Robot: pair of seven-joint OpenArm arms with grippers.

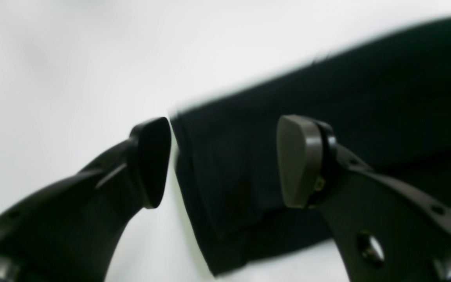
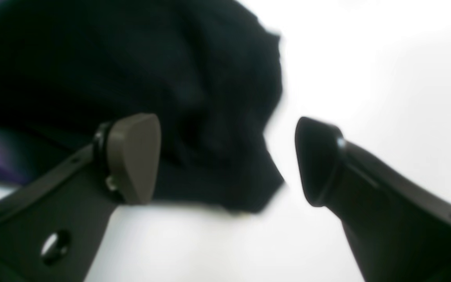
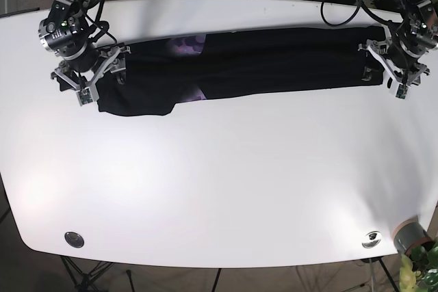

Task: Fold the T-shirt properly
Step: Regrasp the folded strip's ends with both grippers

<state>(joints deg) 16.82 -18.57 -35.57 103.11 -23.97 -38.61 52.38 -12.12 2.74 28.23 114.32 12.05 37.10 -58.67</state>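
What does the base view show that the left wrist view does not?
Only base: the whole black T-shirt folded into a long strip, its purple print, and the right gripper at the far end. Only left wrist: the shirt's layered corner edge between the open jaws. Both: the left gripper at the shirt's end on the white table.

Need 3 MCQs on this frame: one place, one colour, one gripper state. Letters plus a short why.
1. Where does the black T-shirt lie on the white table?
A. far edge, as a long band
B. centre, spread flat
C. near edge, bunched

2. What colour shows inside the folded shirt?
A. red
B. purple
C. yellow

3. How are the two grippers?
A. both shut on cloth
B. one open
C. both open

A: the band spans the far side.
B: purple print peeks out.
C: left gripper and right gripper show wide gaps.
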